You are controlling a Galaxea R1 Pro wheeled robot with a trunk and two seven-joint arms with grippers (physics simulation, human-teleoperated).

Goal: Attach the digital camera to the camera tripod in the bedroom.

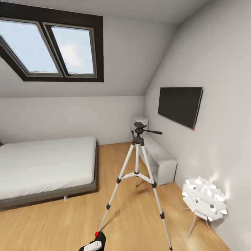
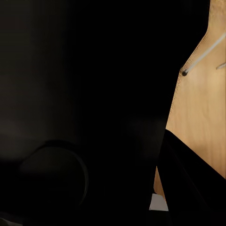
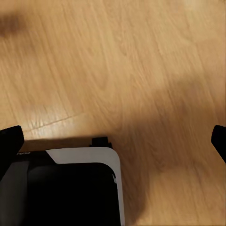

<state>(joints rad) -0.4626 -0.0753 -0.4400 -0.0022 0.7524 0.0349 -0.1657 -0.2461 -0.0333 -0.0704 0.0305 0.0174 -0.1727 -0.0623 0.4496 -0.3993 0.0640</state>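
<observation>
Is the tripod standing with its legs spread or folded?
Spread and upright: the camera tripod stands on the wood floor with its three legs splayed apart, head on top.

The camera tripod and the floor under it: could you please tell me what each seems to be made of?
The camera tripod: its legs look like silver-white metal tubing with a smooth, light sheen; the joints, feet and head are matte black, probably plastic. The floor looks like light wood planks with a satin finish; grain lines and plank seams show in the right wrist view.

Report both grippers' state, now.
Left gripper: shut on the digital camera, low in the head view.
Right gripper: open, holding nothing, fingertips spread over the wood floor.
</observation>
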